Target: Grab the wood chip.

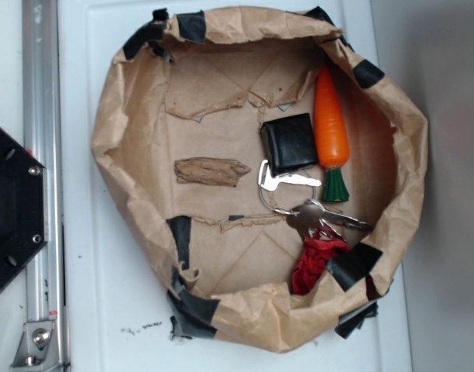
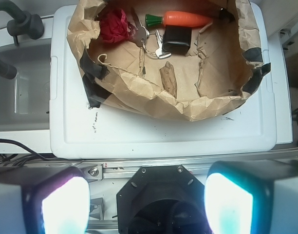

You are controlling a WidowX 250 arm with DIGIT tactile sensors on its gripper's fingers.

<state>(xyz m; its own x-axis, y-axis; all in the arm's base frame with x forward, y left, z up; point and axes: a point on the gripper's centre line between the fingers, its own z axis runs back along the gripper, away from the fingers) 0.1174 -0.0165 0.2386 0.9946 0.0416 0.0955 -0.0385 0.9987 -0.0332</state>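
**Desk:** What is seen nearest the lens in the wrist view?

**Caption:** The gripper (image 2: 144,202) is pictured at the bottom edge, its two glowing pads (image 2: 66,207) set wide apart with nothing held between them and nothing touched. A black hexagonal mount (image 2: 161,195) and a metal rail (image 2: 154,168) are framed in the gap. In the exterior view the gripper itself is not shown.

**Desk:** And beyond that?

**Caption:** A white tray surface (image 2: 163,131) is crossed first, then the crumpled near wall of a brown paper nest (image 2: 154,105), patched with black tape. The wood chip (image 2: 168,80) is found just past that wall, on the paper floor, ahead of the open jaws and a little to the right of their midline in the wrist view. Only one arm is fitted, so no choice of arm arises.

**Desk:** How is the chip laid?

**Caption:** Its long axis is seen running nearly away from the camera in the wrist view, tilted slightly; from overhead the wood chip (image 1: 212,171) is shown lying flat, with bare paper along its long sides. A closing line across its narrow width is judged to suit the jaws, though that is an estimate only.

**Desk:** Anything farther back?

**Caption:** A black wallet (image 2: 176,39), a bunch of keys (image 2: 151,41), a red cloth (image 2: 114,25) and a toy carrot (image 2: 180,19) are grouped by the far wall, the wallet and keys close to the chip's end.
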